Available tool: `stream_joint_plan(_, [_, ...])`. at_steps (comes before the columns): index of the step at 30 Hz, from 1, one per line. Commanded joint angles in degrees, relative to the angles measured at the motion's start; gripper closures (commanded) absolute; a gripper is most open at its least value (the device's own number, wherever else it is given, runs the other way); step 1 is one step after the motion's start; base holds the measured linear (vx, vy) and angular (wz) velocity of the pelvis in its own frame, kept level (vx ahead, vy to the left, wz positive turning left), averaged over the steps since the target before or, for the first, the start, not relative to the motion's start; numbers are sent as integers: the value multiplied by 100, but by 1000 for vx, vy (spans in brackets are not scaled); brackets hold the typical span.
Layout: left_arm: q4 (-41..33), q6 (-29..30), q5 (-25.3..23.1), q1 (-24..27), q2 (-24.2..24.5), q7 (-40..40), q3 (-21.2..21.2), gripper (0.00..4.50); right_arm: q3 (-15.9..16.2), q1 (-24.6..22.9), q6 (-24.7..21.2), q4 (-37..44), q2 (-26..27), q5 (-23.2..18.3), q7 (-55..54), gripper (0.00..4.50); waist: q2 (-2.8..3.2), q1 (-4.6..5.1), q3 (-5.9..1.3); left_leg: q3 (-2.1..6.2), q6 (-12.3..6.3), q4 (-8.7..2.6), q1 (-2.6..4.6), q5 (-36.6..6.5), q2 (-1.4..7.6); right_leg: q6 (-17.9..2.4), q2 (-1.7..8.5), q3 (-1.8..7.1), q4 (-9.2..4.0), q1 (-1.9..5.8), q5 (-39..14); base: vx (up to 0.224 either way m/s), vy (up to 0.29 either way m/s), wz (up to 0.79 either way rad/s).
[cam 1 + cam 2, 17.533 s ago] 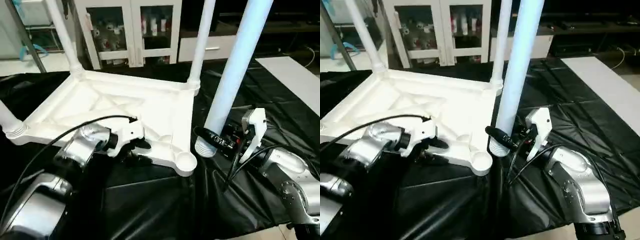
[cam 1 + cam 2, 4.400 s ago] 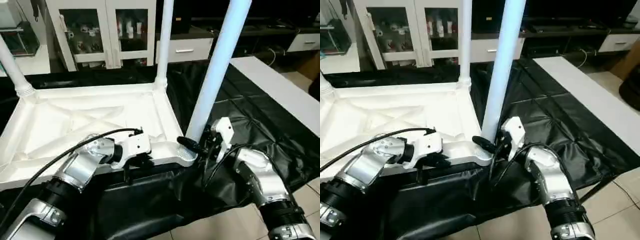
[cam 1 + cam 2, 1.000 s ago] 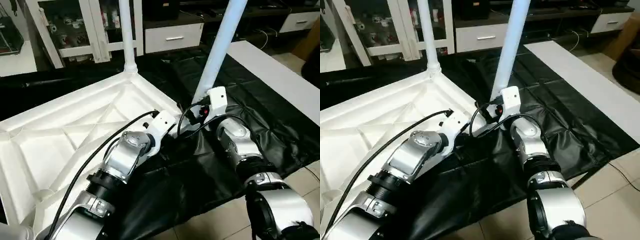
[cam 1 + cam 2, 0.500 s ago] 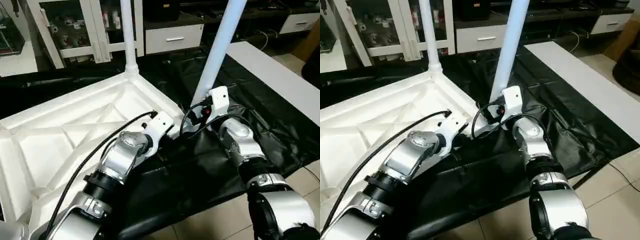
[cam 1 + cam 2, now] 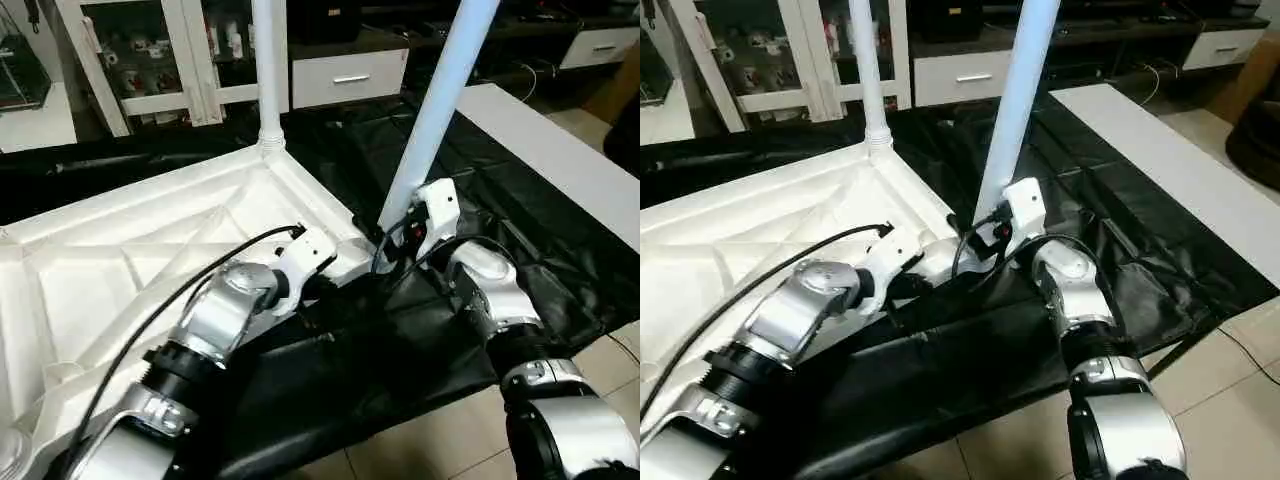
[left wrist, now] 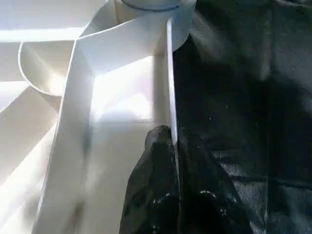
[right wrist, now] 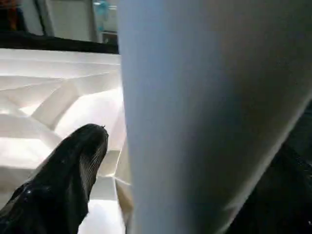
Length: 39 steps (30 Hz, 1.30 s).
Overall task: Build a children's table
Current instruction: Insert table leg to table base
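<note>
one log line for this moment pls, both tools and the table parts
left tool: shut on tabletop rim | right tool: open beside leg base at near corner socket | far leg: upright in its socket

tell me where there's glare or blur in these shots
Left wrist view: the tabletop ribs blow out to flat white, and the near black fingers are soft. Right wrist view: the leg is so close it is a smooth blur with bluish shading. Left eye view: the black table cover shows shiny creases.

Silver jointed forearms, white wrist housings, black cables.
</note>
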State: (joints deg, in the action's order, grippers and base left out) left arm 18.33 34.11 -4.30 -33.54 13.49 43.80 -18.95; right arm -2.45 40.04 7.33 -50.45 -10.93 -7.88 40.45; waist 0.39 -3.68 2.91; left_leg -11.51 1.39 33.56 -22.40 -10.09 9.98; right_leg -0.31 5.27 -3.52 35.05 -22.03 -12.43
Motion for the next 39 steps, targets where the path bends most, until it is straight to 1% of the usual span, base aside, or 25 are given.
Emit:
stream_joint_plan(1, [-74, -93, 9, 44, 115, 197, -114, 450, 55, -58, -127, 221, -83, -82, 224, 7, 4, -23, -404, 156, -557, -330, 147, -563, 340, -1721, 362, 227, -280, 245, 515, 0, 0, 0])
stream_joint_plan(3, [-94, -106, 24, 38, 204, 328, -141, 450, 93, -117, -212, 313, -107, -118, 424, 7, 9, -24, -398, 158, -569, -334, 151, -612, 350, -1712, 368, 225, -287, 238, 427, 0, 0, 0])
stream_joint_plan(4, [-94, -106, 24, 38, 204, 328, -141, 450, 93, -117, -212, 313, -107, -118, 424, 7, 8, -24, -395, 157, -549, -337, 152, -652, 351, -1708, 368, 226, -291, 239, 362, 0, 0, 0])
stream_joint_plan(5, [-121, -160, 31, 36, 344, 552, -201, 450, 91, -151, -284, 383, -158, -135, 526, 7, 5, -25, -393, 160, -537, -341, 152, -670, 353, -1704, 371, 227, -295, 239, 328, 0, 0, 0])
stream_joint_plan(7, [-131, -185, 36, 38, 391, 633, -225, 450, 90, -161, -297, 406, -178, -134, 548, 7, 9, -26, -387, 164, -466, -353, 161, -750, 354, -1695, 365, 225, -301, 230, 162, 0, 0, 0])
stream_joint_plan(9, [-171, -216, 65, 55, 460, 751, -257, 450, 64, -170, -377, 469, -207, -180, 614, 7, 14, -30, -386, 161, -415, -356, 169, -794, 355, -1694, 365, 230, -302, 224, 123, 0, 0, 0])
stream_joint_plan(12, [-218, -251, 96, 76, 546, 887, -309, 450, 67, -188, -444, 535, -252, -204, 701, 7, 19, -42, -389, 159, -384, -355, 171, -759, 356, -1683, 363, 230, -290, 223, 197, 0, 0, 0])
stream_joint_plan(15, [-306, -254, 131, 123, 643, 1048, -372, 450, 146, -259, -540, 705, -361, -228, 962, 7, 14, -78, -401, 154, -408, -340, 179, -685, 355, -1675, 364, 233, -279, 230, 309, 0, 0, 0])
stream_joint_plan(18, [-312, -285, 139, 129, 697, 1126, -382, 450, 176, -319, -678, 915, -431, -289, 1181, 7, -6, -124, -392, 146, -439, -338, 171, -641, 348, -1651, 363, 237, -279, 233, 298, 0, 0, 0])
stream_joint_plan(19, [-310, -287, 141, 128, 700, 1129, -383, 450, 178, -320, -686, 923, -434, -292, 1190, 7, -3, -131, -398, 150, -436, -339, 176, -639, 354, -1634, 369, 237, -276, 227, 288, 0, 0, 0])
stream_joint_plan(25, [-355, -272, 168, 145, 745, 1168, -400, 450, 231, -409, -868, 1142, -481, -361, 1469, 7, -8, -138, -399, 154, -378, -342, 179, -692, 355, -1609, 370, 237, -280, 223, 181, 0, 0, 0])
stream_joint_plan(30, [-365, -279, 176, 148, 775, 1186, -406, 450, 249, -492, -978, 1304, -538, -375, 1590, 7, -8, -143, -405, 156, -425, -330, 168, -566, 348, -1626, 366, 233, -261, 232, 337, 0, 0, 0])
stream_joint_plan(32, [-358, -285, 176, 144, 783, 1197, -404, 450, 261, -514, -1019, 1352, -570, -399, 1628, 7, -14, -138, -405, 154, -431, -328, 168, -574, 344, -1632, 367, 231, -266, 231, 303, 0, 0, 0])
stream_joint_plan(34, [-356, -291, 176, 143, 793, 1215, -406, 450, 281, -546, -1072, 1420, -606, -418, 1682, 7, -3, -145, -406, 155, -427, -324, 171, -584, 345, -1632, 369, 232, -269, 231, 264, 0, 0, 0])
stream_joint_plan(39, [-371, -315, 188, 147, 833, 1295, -429, 450, 316, -595, -1154, 1517, -675, -430, 1844, 7, -6, -145, -405, 159, -415, -326, 170, -595, 346, -1631, 359, 226, -267, 229, 254, 0, 0, 0])
